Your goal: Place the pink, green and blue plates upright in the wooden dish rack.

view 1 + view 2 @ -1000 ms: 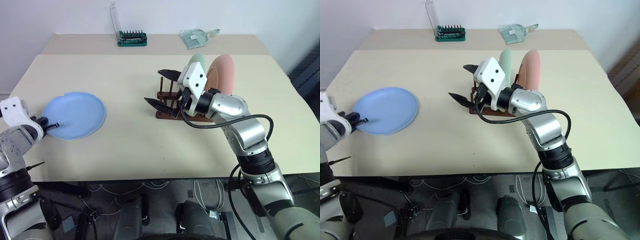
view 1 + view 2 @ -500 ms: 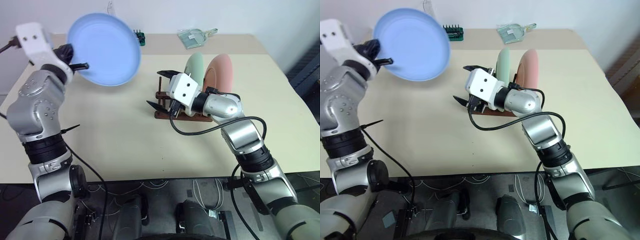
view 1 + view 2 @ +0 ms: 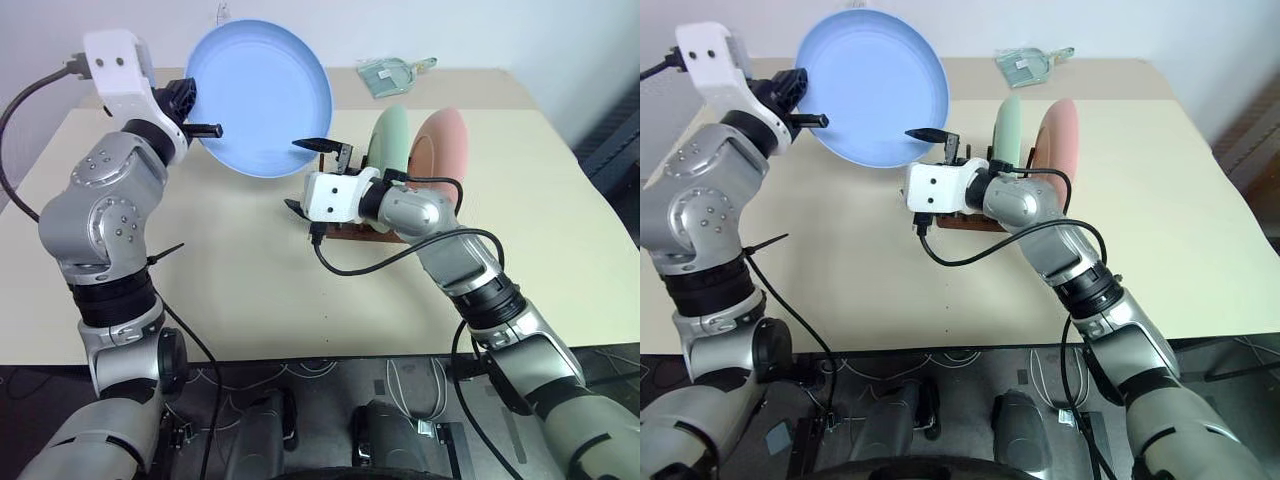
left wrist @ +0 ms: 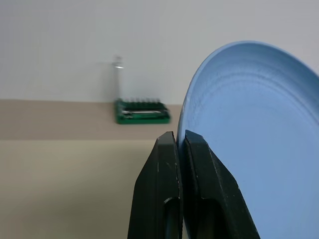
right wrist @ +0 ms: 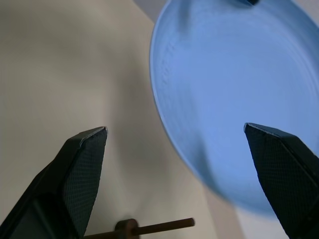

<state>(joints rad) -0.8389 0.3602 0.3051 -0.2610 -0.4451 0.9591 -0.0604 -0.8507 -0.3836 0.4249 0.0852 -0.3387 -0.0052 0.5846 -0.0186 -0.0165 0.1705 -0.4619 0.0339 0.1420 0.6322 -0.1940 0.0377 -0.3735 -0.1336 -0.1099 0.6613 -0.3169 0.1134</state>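
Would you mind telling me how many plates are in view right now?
3. The green plate and pink plate stand upright in the wooden dish rack; the blue plate is held in the air by the left pincer.

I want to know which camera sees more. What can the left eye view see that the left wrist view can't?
The left eye view has the pink plate and green plate standing in the wooden dish rack, plus the open right gripper reaching toward the blue plate. The left wrist view gives a close look at the left gripper's fingers pinching the plate's rim. Both show the blue plate held up in the left gripper, and the beige table.
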